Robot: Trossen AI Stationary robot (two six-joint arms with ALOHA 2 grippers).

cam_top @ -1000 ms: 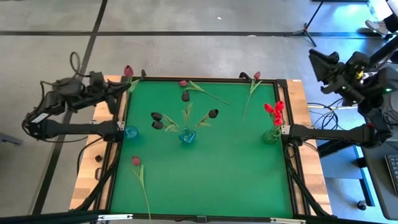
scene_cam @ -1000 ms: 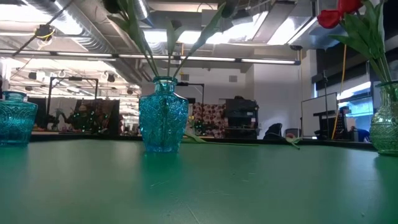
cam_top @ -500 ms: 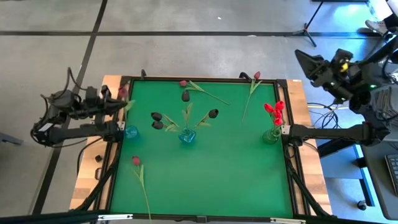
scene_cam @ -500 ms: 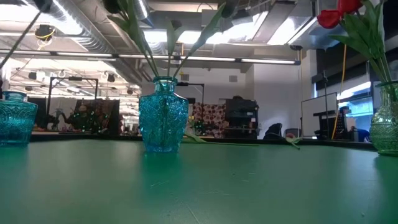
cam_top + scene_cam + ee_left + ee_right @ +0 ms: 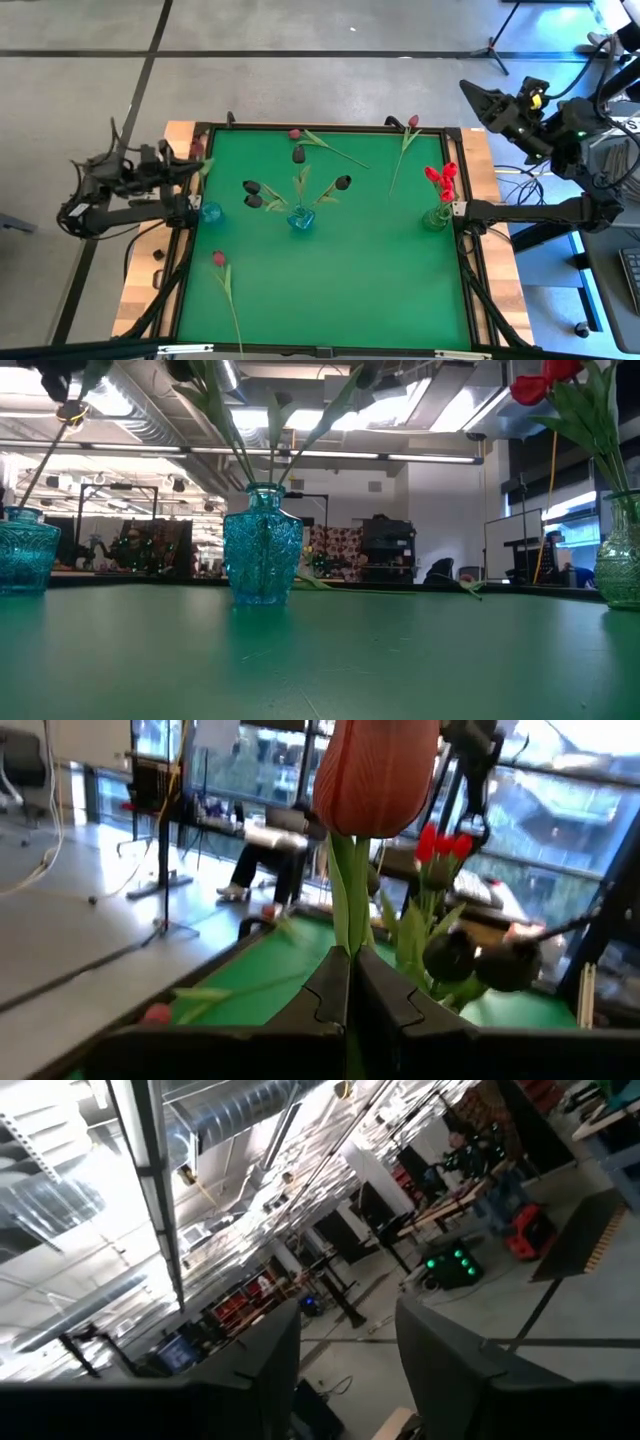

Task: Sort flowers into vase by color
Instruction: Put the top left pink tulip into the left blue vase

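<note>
L gripper [image 5: 190, 165]: you've got it just off the table's L edge, beside the L vase; fingers clamped on a pink tulip [image 5: 375, 770] stem. Wrist view shows pads [image 5: 325, 995] pinched together on the stem, head upright above them. High view gives a dull pink spot and a pale green leaf there.
L vase [image 5: 210, 212]: teal, at the mat's L edge. Low view shows a thin stem [image 5: 40, 460] slanting down to its mouth; high view can't show that.
Loose tulip [image 5: 219, 259]: lies on green mat [image 5: 350, 270], near L corner.
Mid vase [image 5: 301, 218]: teal, holds the near-black heads.
Far edge: two more loose flowers [image 5: 294, 134] lie there.
R vase [image 5: 435, 217]: holds red tulips [image 5: 441, 178].
R gripper [image 5: 480, 100]: parked off the table's far R corner, up high; fingers apart, nothing between. Wrist view sees only ceiling and room.
</note>
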